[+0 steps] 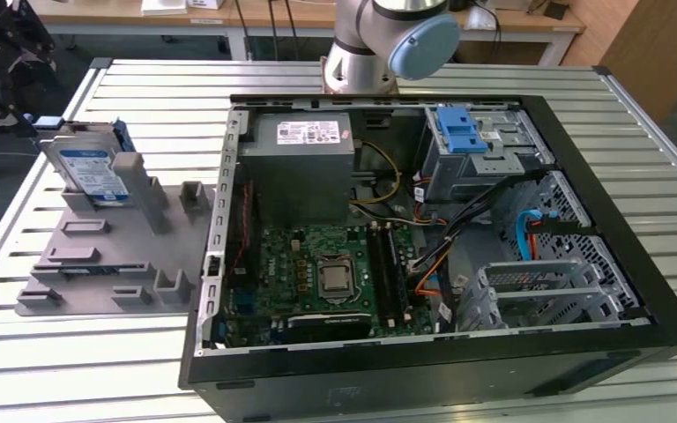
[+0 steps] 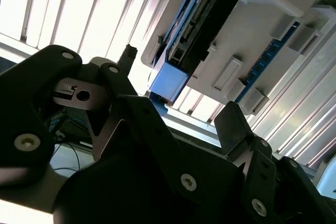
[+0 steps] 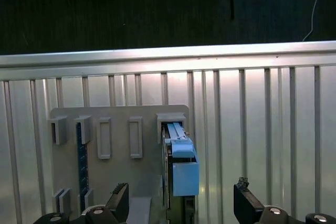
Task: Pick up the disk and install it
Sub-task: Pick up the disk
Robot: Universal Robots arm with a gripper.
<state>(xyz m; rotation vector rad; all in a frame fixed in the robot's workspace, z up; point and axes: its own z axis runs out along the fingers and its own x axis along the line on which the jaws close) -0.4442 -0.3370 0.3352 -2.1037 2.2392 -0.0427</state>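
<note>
The open black computer case [image 1: 433,370] is parked just beside the grey slotted holder plate [image 1: 92,264], where the silver blue-bracketed hard disk [image 1: 89,172] is stood on edge, probably so its sides can be grabbed. Above that plate the black gripper [image 3: 181,190] is held spread wide, lined up over the disk, nothing pinched yet.
</note>
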